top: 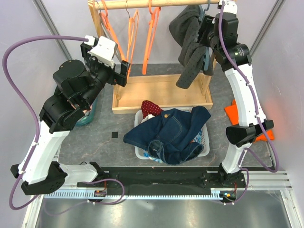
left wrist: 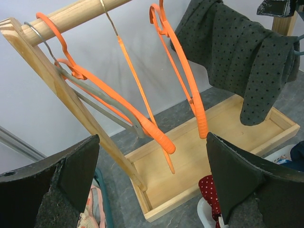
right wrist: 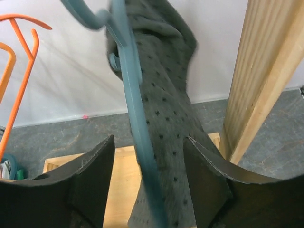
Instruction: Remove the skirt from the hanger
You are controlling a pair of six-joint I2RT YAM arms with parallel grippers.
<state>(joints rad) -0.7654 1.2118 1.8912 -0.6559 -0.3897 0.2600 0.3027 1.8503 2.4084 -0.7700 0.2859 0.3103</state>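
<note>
Top view: the grey dotted skirt (top: 190, 42) hangs at about 1 o'clock, draped off the right end of the wooden rack (top: 161, 92). The right claw (top: 207, 35) is up against it there. The left claw (top: 122, 73) sits over at 10 o'clock with nothing in it. A basket (top: 206, 142) of denim clothes (top: 171, 130) is dead centre on the counter (top: 95, 142).

Left wrist: the left claw (left wrist: 152, 142) is spread as wide as it goes, empty, just looking at the orange hangers (left wrist: 190, 90). The skirt (left wrist: 237, 52) is off at 2 o'clock, well apart from it.

Right wrist: this is what the top view hides. The right claw (right wrist: 149, 142) is roughly halfway open, and a teal hanger (right wrist: 133, 104) runs down between its fingers (right wrist: 90, 185), with the skirt (right wrist: 166, 95) just behind at 12 o'clock. Nothing looks pinched. The rack post (right wrist: 256, 80) is at 3 o'clock.

My read: it's at the grab stage. Next it needs to close on fabric, not the hanger bar, then pull the skirt off sideways or down. Catch the hanger too and the whole lot probably comes along.
</note>
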